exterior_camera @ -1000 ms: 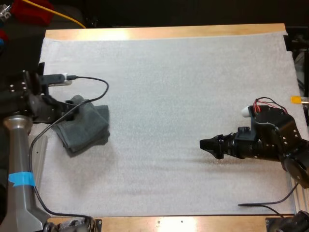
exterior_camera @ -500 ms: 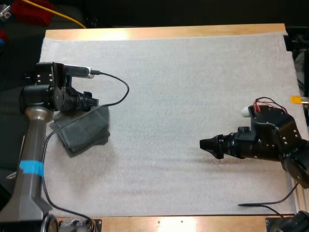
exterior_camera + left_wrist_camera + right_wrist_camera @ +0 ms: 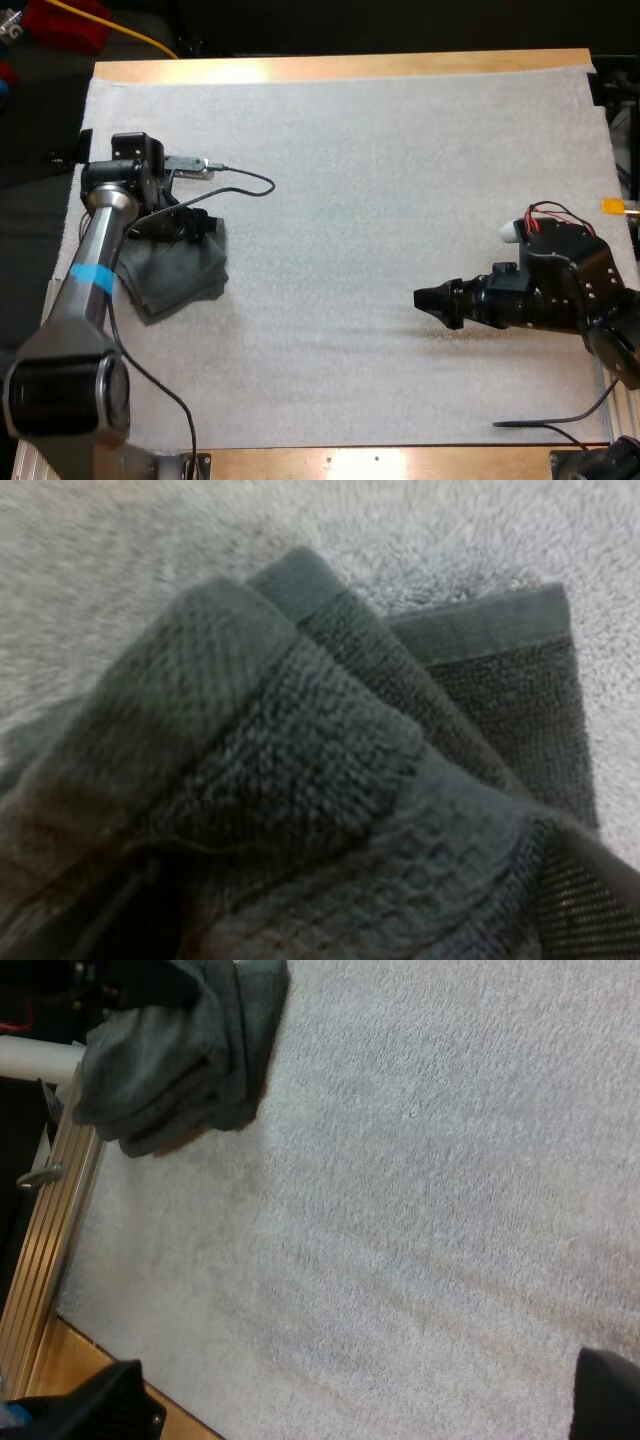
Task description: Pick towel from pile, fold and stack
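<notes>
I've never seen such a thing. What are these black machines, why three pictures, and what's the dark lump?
Two robot arms, each ending in a two-fingered gripper. One picture looks down over the wooden table and white mat; the other two come from cameras on the arms' wrists. The lump is a folded grey-green towel. The left gripper is at the towel's far edge, its camera close over the cloth. The right gripper is open over bare mat, holding nothing.

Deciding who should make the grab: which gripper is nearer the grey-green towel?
Left. The left gripper is right at the towel's far edge. The right gripper hovers over bare mat, far across from the towel.
</notes>
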